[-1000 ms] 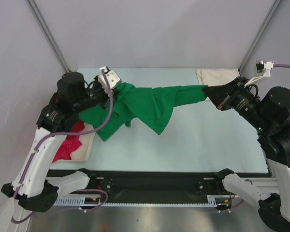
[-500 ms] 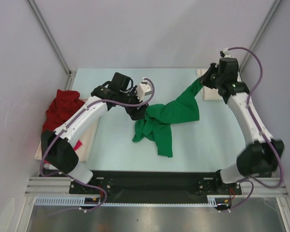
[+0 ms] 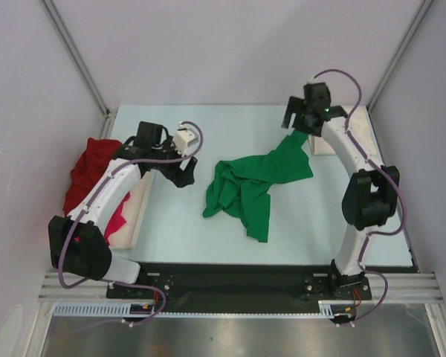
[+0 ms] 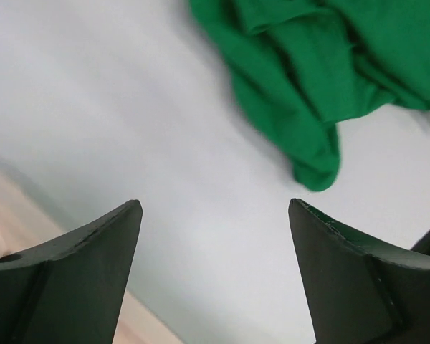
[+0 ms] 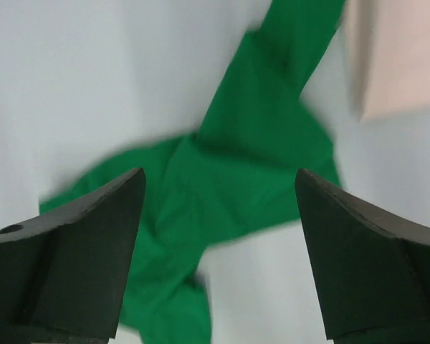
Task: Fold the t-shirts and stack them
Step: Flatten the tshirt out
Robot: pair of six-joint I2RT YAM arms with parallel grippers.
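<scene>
Status: green t-shirt [image 3: 249, 186] crumpled mid-table, unfolded | your left gripper [image 4: 215, 208] and right gripper [image 5: 218, 172] gape wide, both empty | dark red t-shirt [image 3: 93, 167] heaped at left, folding and stacking likely all ahead.

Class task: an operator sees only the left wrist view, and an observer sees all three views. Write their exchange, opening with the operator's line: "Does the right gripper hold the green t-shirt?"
Observer: No. The right gripper is open above the green t-shirt, gripping nothing.
Operator: How does it lie?
Observer: Crumpled in the middle of the table, one end reaching toward the far right.
Operator: Any other shirts?
Observer: A dark red t-shirt is heaped at the table's left edge.
</scene>
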